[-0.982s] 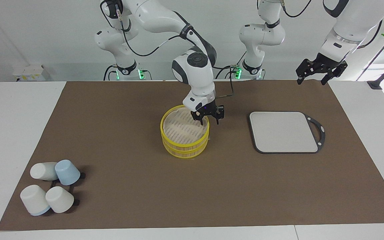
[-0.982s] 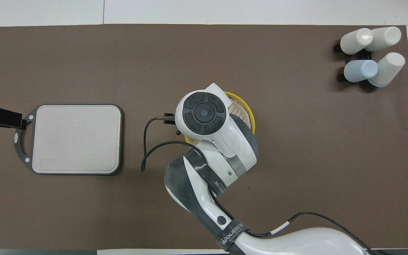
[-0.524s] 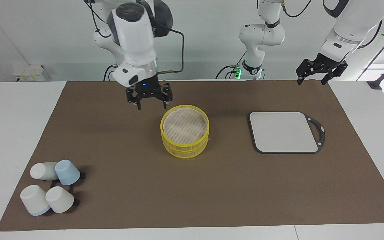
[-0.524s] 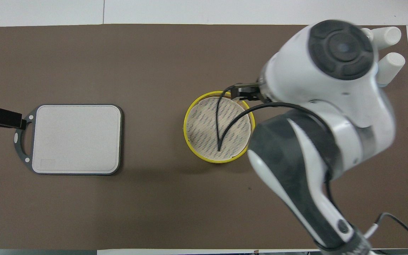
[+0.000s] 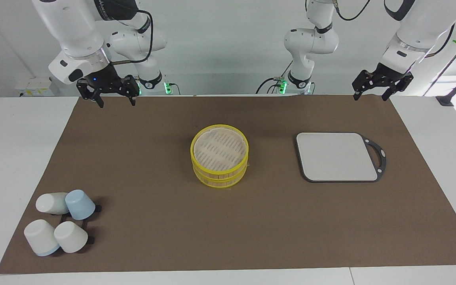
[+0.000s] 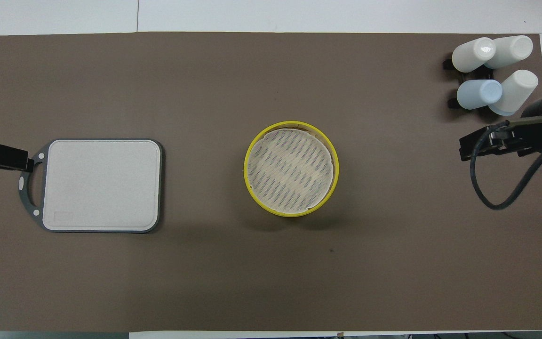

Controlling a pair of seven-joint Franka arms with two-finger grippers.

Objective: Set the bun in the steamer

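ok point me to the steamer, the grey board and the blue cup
steamer [image 5: 192,152], facing view, on the yellow top rim toward the right arm's end
grey board [image 5: 337,156], facing view, middle of its pale surface
blue cup [image 6: 475,93], overhead view, on its side wall

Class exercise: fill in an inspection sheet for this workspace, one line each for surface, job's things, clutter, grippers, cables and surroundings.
Surface: brown mat on a white table.
Job's things: steamer mid-mat, closed by its lid; bun nothing seen.
Clutter: grey board toward the left arm's end; four cups toward the right arm's end.
Grippers: right gripper and left gripper raised over the mat's opposite ends, fingers open, empty.
Cables: black cable at the right wrist.
Surroundings: white wall.
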